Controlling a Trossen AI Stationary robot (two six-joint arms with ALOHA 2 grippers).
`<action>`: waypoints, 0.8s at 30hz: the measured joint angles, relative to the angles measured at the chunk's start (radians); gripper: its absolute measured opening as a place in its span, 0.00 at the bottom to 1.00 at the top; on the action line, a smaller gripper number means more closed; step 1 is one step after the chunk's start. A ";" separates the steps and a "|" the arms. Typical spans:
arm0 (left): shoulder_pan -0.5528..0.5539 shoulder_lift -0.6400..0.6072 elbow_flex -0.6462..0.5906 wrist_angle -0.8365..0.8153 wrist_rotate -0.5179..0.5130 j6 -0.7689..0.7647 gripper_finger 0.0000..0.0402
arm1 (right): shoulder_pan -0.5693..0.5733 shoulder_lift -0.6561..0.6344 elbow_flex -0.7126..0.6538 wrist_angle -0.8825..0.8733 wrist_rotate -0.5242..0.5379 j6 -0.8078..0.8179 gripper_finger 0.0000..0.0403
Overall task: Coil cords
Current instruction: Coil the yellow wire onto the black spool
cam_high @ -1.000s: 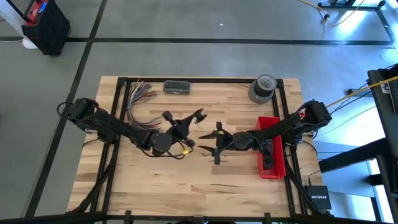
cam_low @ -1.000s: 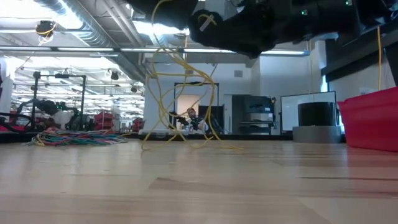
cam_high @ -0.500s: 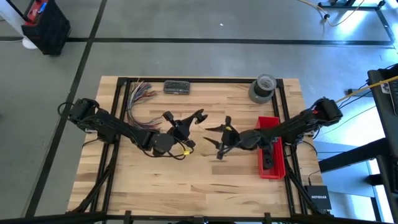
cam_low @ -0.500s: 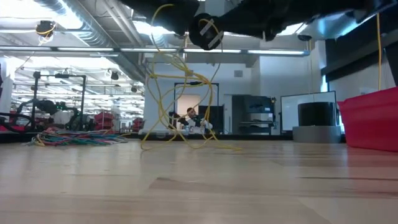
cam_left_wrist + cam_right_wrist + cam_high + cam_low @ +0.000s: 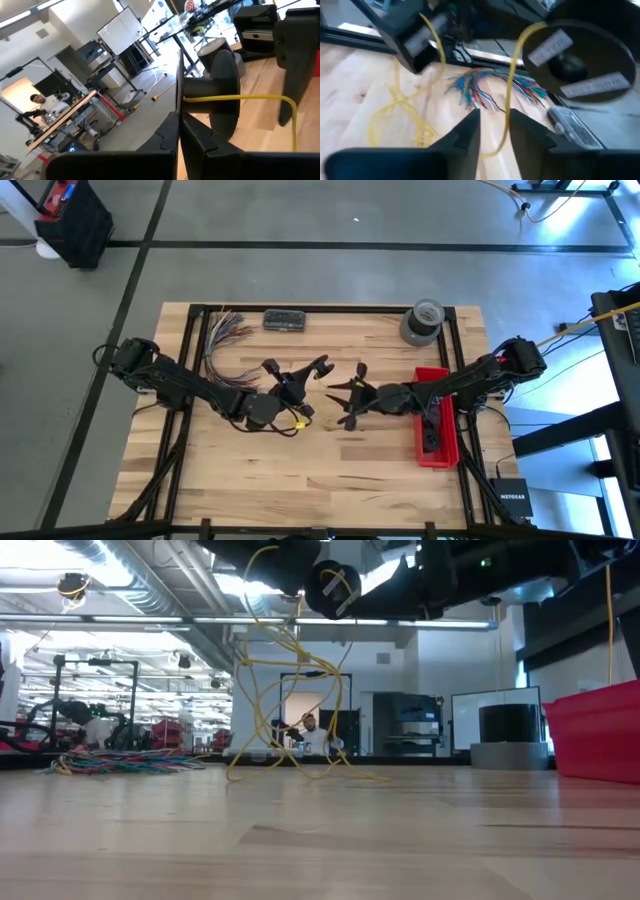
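High view: my left claw (image 5: 295, 376) sits at the middle of the desk (image 5: 300, 470), fingers shut. A bit of yellow tag (image 5: 292, 423) shows just below it, at my left wrist. My right claw (image 5: 350, 392) reaches in from the right, just beside the left one, its fingers spread. Wires (image 5: 222, 330) fan out at the upper left, a dark box (image 5: 285, 320) lies at the top edge, a tape roll (image 5: 422, 322) at the upper right, and a red bin (image 5: 437, 420) under my right arm.

Low view: the cord (image 5: 285, 700) hangs in loose loops from my arms at the top centre down to the desk (image 5: 300, 840). The wires (image 5: 120, 762) lie at the left, the bin (image 5: 598, 730) at the right.

Left wrist view: the cord (image 5: 235, 99) runs across the centre and bends down at the right.

Right wrist view: the cord (image 5: 509, 95) arcs over the gap between my spread fingers (image 5: 465, 132); more of it lies looped at the left, near the wires (image 5: 490, 87).
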 joint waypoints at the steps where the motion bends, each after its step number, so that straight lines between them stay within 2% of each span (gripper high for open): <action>1: -0.003 0.000 0.000 0.002 0.000 0.000 0.00 | 0.000 0.000 0.000 0.001 -0.007 -0.002 0.21; 8: -0.004 0.000 0.000 0.073 0.001 0.003 0.00 | 0.001 0.051 0.000 0.086 -0.067 -0.004 0.03; 14: 0.007 0.000 0.000 0.076 0.003 -0.037 0.00 | 0.001 0.096 0.000 0.146 -0.066 -0.004 0.03; 24: 0.017 0.000 0.001 0.081 0.093 -0.114 0.00 | 0.001 0.160 0.008 0.222 -0.087 -0.004 0.01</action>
